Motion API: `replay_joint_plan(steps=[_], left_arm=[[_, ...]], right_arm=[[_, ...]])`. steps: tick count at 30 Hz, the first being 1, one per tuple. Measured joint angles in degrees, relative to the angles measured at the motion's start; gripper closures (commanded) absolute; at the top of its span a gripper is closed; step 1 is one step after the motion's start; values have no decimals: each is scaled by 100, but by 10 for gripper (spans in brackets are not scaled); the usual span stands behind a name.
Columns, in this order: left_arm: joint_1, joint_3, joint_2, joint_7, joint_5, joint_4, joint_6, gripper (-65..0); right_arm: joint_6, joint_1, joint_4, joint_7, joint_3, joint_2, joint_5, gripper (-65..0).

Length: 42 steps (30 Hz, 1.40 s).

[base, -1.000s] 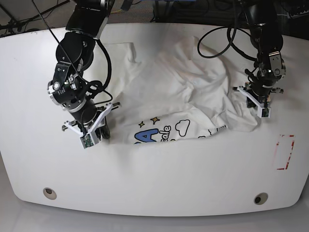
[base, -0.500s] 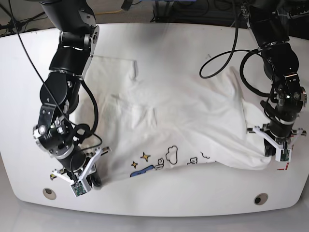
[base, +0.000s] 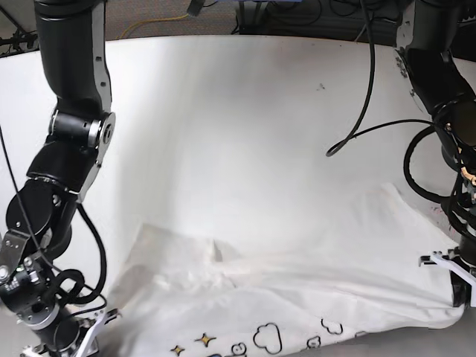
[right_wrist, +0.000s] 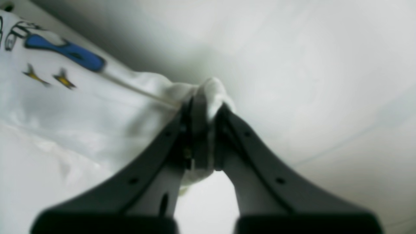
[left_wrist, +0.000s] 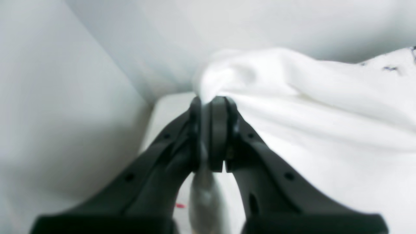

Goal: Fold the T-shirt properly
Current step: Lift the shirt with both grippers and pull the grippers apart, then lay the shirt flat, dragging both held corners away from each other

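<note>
Both jaws clamped on T-shirt [base: 297, 290] hem — cloth dragged further toward table [base: 245, 134] near edge.

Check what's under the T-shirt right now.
The white table lies under the T-shirt. Left gripper and right gripper each pinch a corner. Anything beneath the cloth is hidden.

T-shirt [base: 297, 297] print: cut off at 6 o'clock, base view.
Right gripper [right_wrist: 203, 109]: out of frame there.
Wrist views: blurred throughout.
</note>
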Motion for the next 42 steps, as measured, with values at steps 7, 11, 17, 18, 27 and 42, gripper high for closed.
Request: replay_joint_plan(steps=[7,11,17,18,27,42], left_arm=[[-782,7,-450,-149,-26,-63,9,0],[-557,7,-459,-79,26,-120,-328,0],[529,33,-378,-111,-39,-111,-800,0],[734,35,-356,-103,-39,-116,-807,0],[2684,4,-184,-1034,33,-208,-802,0],[4240,7,-199,-1567,63,-328,-804,0]], right_arm=[[-46,520,63,-308,26,317,-35,0],[-44,166,293,-575,39,391,-20,0],[-26,-1154,684,-752,472,345,-17,0],[-39,-1394,686,-787,522,345,-50,0],[-63,-3429,800,-769,1377,-164,254,0],[-52,-4819,90,-772,1996,-168,1196,-11]])
